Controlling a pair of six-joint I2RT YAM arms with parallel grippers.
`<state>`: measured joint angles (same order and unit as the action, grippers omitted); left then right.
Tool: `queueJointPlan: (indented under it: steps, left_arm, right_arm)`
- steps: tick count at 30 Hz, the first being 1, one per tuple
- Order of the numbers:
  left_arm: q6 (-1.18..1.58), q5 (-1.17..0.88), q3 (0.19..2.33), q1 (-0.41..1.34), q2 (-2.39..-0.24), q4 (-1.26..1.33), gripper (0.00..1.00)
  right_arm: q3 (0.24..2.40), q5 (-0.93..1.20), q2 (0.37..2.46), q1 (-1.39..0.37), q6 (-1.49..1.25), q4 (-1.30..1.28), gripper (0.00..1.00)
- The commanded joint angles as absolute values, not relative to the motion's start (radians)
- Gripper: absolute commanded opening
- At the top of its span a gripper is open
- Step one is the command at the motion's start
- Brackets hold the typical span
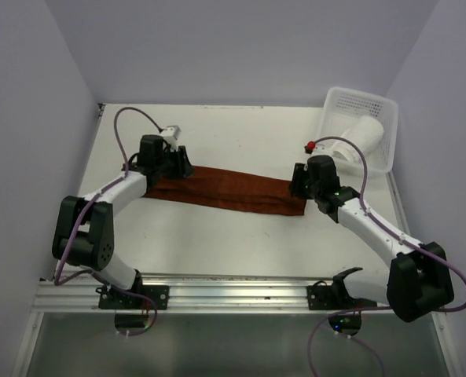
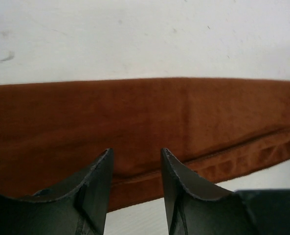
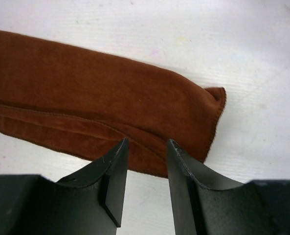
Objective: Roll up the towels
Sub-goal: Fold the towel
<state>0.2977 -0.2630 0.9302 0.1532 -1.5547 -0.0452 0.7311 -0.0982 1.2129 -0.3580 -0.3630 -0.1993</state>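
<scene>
Rust-brown towel (image 1: 229,191) lies in the middle of the table (image 1: 233,243) as a long folded strip. Its long axis runs from about 9 o'clock to 3 o'clock in the top view, the right end dipping slightly toward 4. White towel (image 1: 364,135) sits at 2 o'clock inside the basket (image 1: 357,93), apparently rolled already.

My left gripper (image 2: 135,154) hangs over the strip's 9 o'clock end, jaws spread, cloth showing in the gap and nothing pinched. My right gripper (image 3: 145,143) is over the 3 o'clock end, jaws likewise parted and holding nothing.

I judge the cloth soft, light and limp, with a velvety nap that should hold well in a pinch but bunch if dragged. I would take 1 short end, pinching all folded layers together at the edge, so the roll starts square to the long axis.
</scene>
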Motion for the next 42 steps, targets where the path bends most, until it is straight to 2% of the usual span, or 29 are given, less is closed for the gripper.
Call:
queueJointPlan:
  steps: [1, 3, 4, 7, 14, 21, 42]
  left_arm:
    - [0.350, -0.340, 0.940, 0.202, -1.604, 0.025, 0.46]
    - [0.360, -0.337, 0.940, 0.230, -1.614, 0.043, 0.43]
    - [0.368, -0.339, 0.940, 0.241, -1.624, 0.049, 0.42]
    - [0.376, -0.334, 0.950, 0.276, -1.647, 0.054, 0.41]
    - [0.364, -0.307, 0.934, 0.311, -1.684, 0.058, 0.40]
    - [0.360, -0.284, 0.908, 0.330, -1.687, 0.054, 0.39]
    - [0.379, -0.265, 0.733, 0.357, -1.565, 0.084, 0.36]
  right_arm:
    - [0.830, -0.141, 1.262, -0.409, -0.399, -0.225, 0.40]
    - [0.870, -0.127, 1.291, -0.440, -0.410, -0.216, 0.31]
    - [0.885, -0.115, 1.336, -0.448, -0.425, -0.201, 0.19]
    - [0.974, -0.075, 1.460, -0.480, -0.445, -0.212, 0.09]
    - [1.207, -0.054, 1.727, -0.546, -0.451, -0.262, 0.04]
    - [1.267, -0.025, 1.850, -0.564, -0.451, -0.276, 0.02]
    - [1.077, -0.014, 1.763, -0.653, -0.454, -0.219, 0.01]
